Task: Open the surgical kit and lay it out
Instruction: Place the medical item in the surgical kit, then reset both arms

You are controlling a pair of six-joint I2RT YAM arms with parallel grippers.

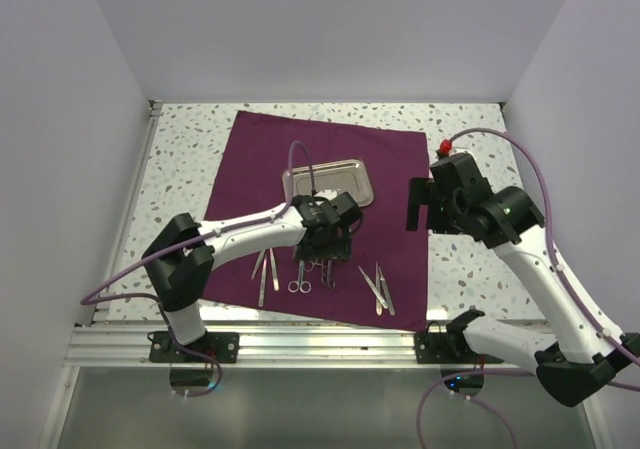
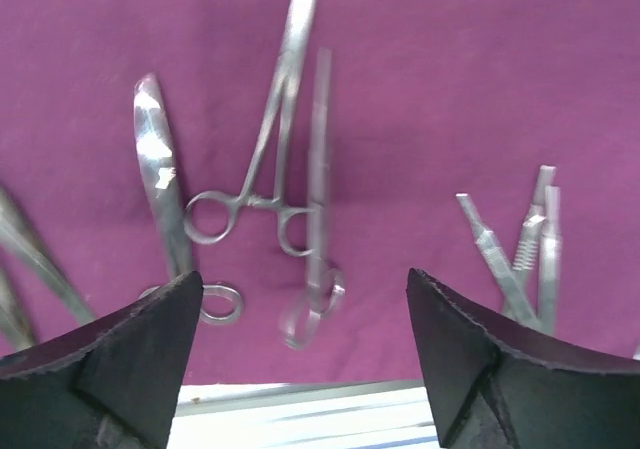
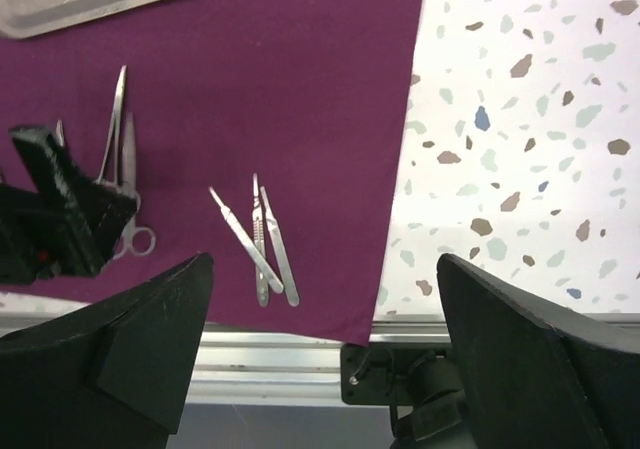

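Surgical kit point(image 1: 390, 169) flat beneath left pincer point(image 2: 305, 287), right pincer point(image 3: 322, 264) at edge; both gaping, empty

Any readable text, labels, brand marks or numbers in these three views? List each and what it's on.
No readable text in any view.
The purple cloth: plain, no print.
The steel tray: bare metal, no stamp visible.
The forceps and scalpel handles: any engraving is too small or blurred to tell.
The arms: no legible marking or sticker.
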